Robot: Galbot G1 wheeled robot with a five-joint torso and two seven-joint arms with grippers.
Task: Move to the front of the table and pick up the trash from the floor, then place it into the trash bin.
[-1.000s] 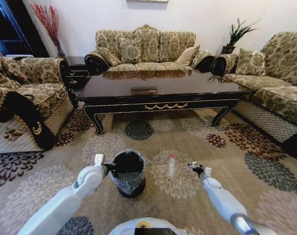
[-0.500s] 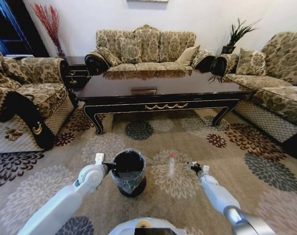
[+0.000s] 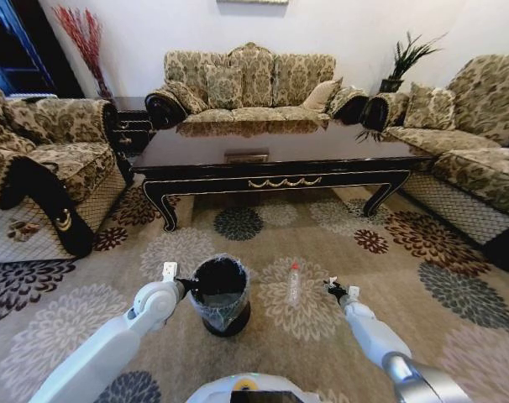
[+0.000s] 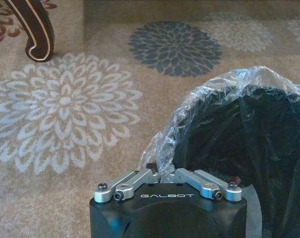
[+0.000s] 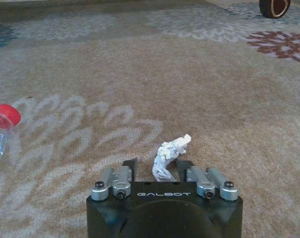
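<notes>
The black trash bin point(image 3: 220, 295) with its crinkly plastic liner point(image 4: 214, 94) stands on the patterned floor point(image 3: 263, 353) in front of the dark-brown table point(image 3: 275, 151). My left gripper point(image 3: 184, 285) point(image 4: 163, 171) is shut on the bin's lined rim. To the bin's right, my right gripper point(image 3: 333, 288) point(image 5: 158, 166) is low over the carpet, its fingers closing around a crumpled white paper piece of trash point(image 5: 168, 157) that sticks up between them. A pale bottle with a red cap point(image 3: 294, 283) point(image 5: 3, 117) lies between the bin and the right gripper.
Patterned sofas point(image 3: 246, 84) ring the table, one at the left point(image 3: 44, 168) and one at the right point(image 3: 477, 159). A carved table leg point(image 4: 36, 29) stands beyond the bin. Open carpet point(image 5: 199, 74) stretches ahead of the right gripper.
My right gripper has shifted a little with the paper at its tips. The bin has stayed in place at my left gripper.
</notes>
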